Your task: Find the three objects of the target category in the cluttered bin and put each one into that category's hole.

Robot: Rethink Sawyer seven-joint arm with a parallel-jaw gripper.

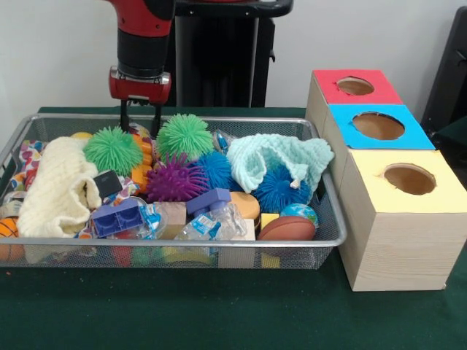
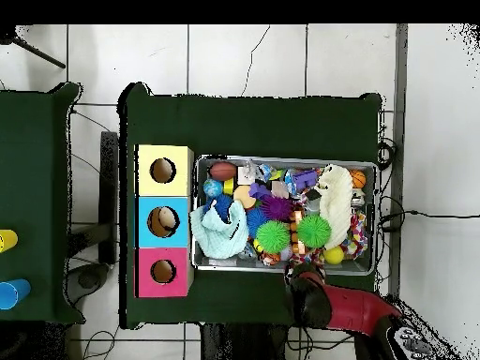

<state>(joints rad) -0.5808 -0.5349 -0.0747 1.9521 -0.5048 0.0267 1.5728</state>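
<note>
The hand (image 1: 140,117), fingers parted and empty, is poised at the silver wire-mesh bin's (image 1: 321,240) far rim. Polka-dotted white cloth (image 1: 29,154) is glimpsed at nine o'clock; it should be pinched from above, clear of the cream waffle cloth (image 1: 55,191).

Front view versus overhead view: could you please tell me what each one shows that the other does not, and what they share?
Only the front view plainly shows the claw to be open, at the far rim of the bin beside a green spiky ball. Only the overhead view shows a second green table and the tiled floor. Both show the bin, the mint cloth and the yellow-topped box.
</note>
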